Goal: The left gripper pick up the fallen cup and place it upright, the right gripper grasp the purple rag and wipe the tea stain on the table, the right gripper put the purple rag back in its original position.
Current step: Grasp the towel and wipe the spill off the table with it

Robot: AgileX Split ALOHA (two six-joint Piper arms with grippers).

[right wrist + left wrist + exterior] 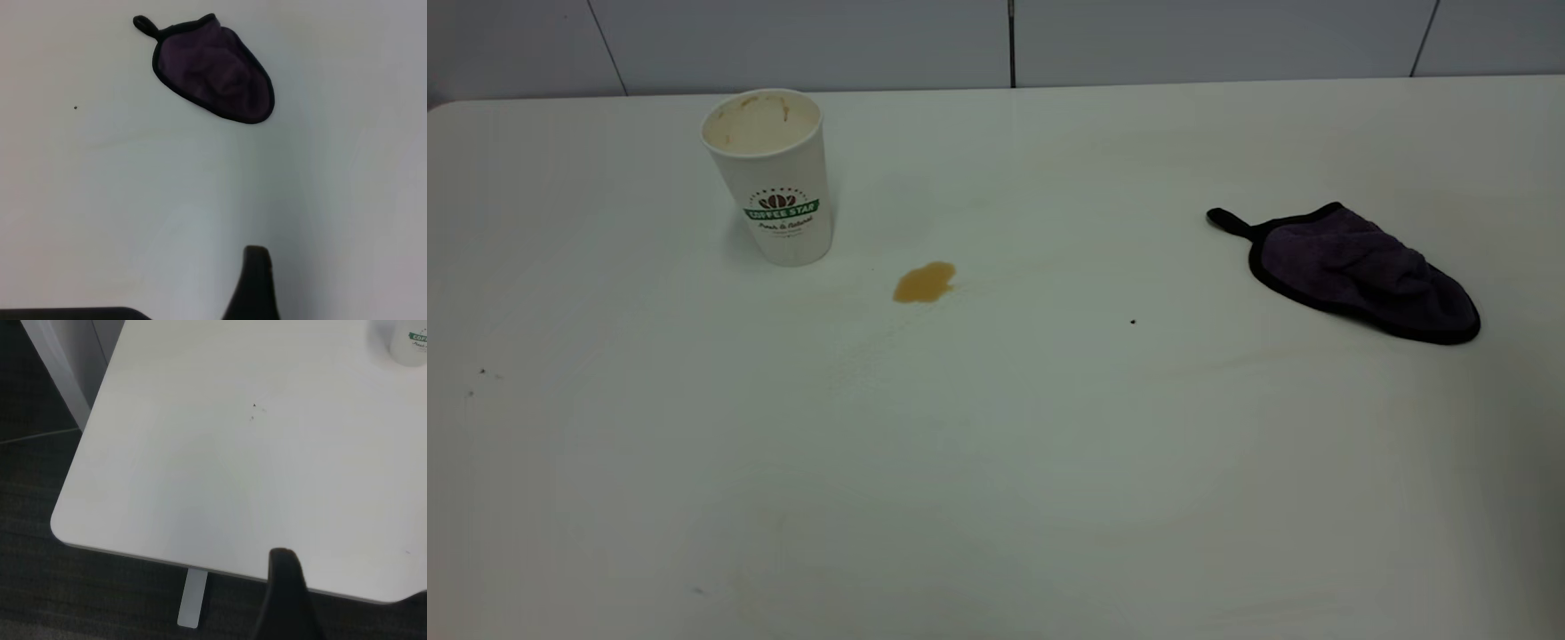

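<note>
**Cup upright, stain wet, rag lying flat**

Neither of my arms reaches into the exterior view. Of my left gripper (pixel 285 600) I see only one dark, curved finger tip in its wrist view, poised over the table's near edge; I cannot tell how wide its jaws stand. Of my right gripper (pixel 253 283) two black fingers show, one of them at the lower left edge of its view.

The paper cup (pixel 769 173) stands upright, well ahead of my left jaws, its white wall finely textured, a green "COFFEE STAR" band round it, brown streaks inside. Just beside it, toward my right side, the tea stain (pixel 925 282) sits as a small amber blotch with ragged edges.

The purple rag (pixel 215 69) lies flat well ahead of my right jaws: fuzzy, teardrop-shaped, black-trimmed, with a short loop tab. It is well apart from the stain on the smooth white table (pixel 996 462).
</note>
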